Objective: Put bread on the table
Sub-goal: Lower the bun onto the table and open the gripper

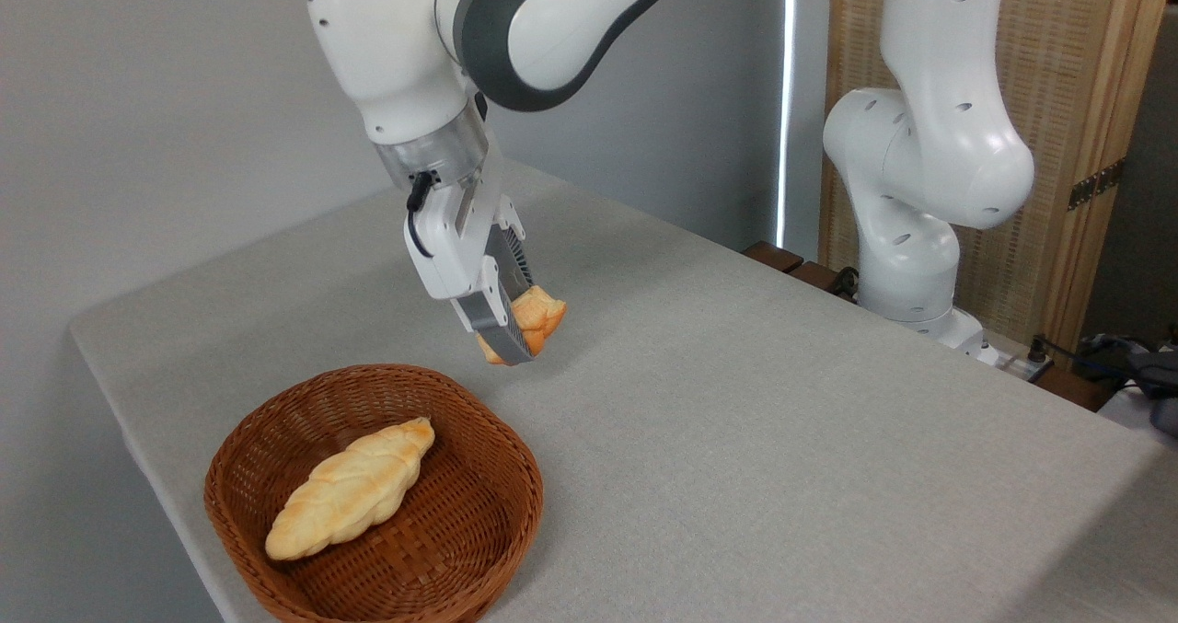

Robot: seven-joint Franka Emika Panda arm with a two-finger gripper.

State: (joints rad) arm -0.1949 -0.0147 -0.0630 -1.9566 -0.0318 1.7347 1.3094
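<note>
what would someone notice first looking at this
The gripper, mid-frame, is shut on a small golden bun, held above the grey table. At lower left sits a brown wicker basket with a long twisted loaf lying inside.

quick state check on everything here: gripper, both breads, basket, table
gripper: shut on the bun, tilted, above the table
bun: held between the fingers, in the air, not touching the table
twisted loaf: lying in the basket, untouched
basket: upright on the table's near left part, holding only the loaf
table: grey cloth surface, bare under the bun
</note>
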